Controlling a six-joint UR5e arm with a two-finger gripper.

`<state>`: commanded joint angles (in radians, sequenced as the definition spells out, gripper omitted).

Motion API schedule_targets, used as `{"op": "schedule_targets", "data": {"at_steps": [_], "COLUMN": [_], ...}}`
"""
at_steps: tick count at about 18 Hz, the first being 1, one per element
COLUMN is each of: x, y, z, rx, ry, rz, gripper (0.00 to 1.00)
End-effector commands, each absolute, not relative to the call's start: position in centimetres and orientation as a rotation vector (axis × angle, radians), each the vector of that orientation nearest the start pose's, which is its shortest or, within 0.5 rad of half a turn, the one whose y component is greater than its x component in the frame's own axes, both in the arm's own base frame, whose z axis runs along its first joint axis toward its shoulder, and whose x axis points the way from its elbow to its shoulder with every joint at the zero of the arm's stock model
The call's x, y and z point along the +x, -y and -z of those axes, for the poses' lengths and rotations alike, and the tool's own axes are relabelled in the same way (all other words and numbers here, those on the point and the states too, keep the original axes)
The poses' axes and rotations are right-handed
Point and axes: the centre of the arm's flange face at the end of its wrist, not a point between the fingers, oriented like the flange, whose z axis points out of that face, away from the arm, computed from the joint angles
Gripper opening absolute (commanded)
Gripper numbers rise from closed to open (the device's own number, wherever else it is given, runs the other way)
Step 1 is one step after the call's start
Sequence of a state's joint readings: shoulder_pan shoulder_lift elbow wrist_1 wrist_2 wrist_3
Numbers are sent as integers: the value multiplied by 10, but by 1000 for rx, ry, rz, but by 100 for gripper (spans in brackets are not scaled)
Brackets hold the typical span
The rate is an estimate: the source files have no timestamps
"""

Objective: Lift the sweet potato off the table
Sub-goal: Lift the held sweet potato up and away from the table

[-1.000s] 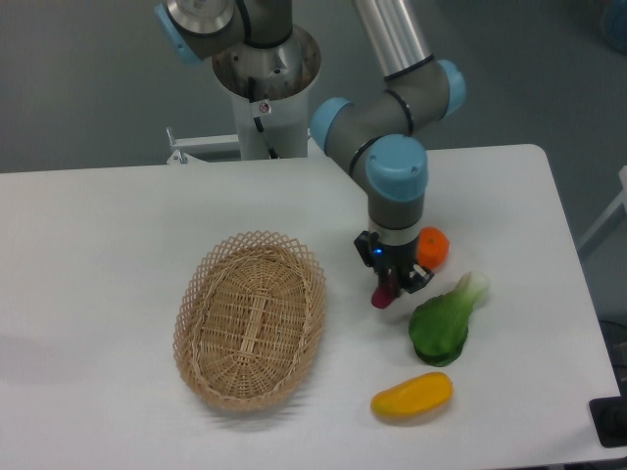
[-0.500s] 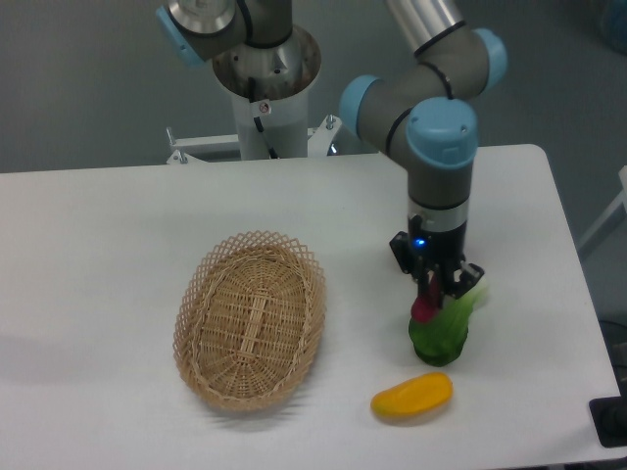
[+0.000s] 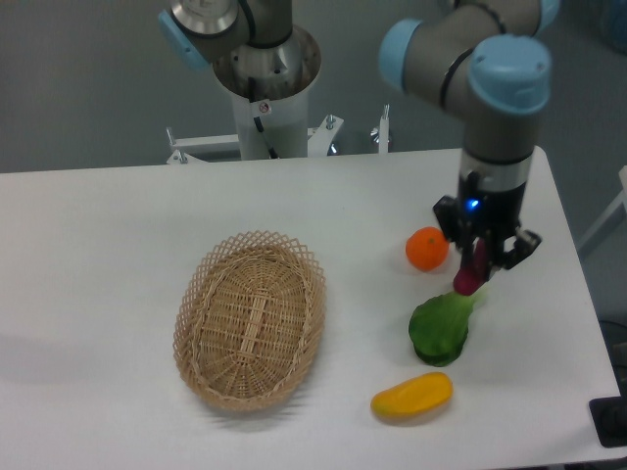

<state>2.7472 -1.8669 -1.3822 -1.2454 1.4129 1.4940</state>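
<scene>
One hand (image 3: pixel 477 266), pointing down, grips the sweet potato (image 3: pixel 470 276) between its fingers, lifted clear of the worktop (image 3: pixel 98 255) above the stem of a leafy green (image 3: pixel 441 328). An orange (image 3: pixel 427 249) lies just to the left; a yellow fruit (image 3: pixel 412 397) lies nearer the front, a wicker basket (image 3: pixel 251 318) farther left.

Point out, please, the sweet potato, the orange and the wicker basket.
sweet potato (image 3: pixel 469 278), fixed camera view, on its lower end below the gripper
orange (image 3: pixel 427 249), fixed camera view, middle of the fruit
wicker basket (image 3: pixel 192 299), fixed camera view, on its left rim
</scene>
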Motion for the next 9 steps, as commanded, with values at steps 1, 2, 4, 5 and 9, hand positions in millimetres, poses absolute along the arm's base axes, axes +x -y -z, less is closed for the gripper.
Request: {"op": "schedule_targets", "data": {"at_steps": [1, 2, 4, 5, 9], "x": [-529, -529, -534, -534, -535], "y": [-377, -376, -363, -361, -358], "z": [-456, -457, -461, -463, -465], "rx": [-2884, -2885, -2888, -2886, -2883], "ry": [-508, -525, -537, -550, -560], "rz": [-256, -248, -247, -254, -260], "gripper": [30, 30, 30, 30, 30]}}
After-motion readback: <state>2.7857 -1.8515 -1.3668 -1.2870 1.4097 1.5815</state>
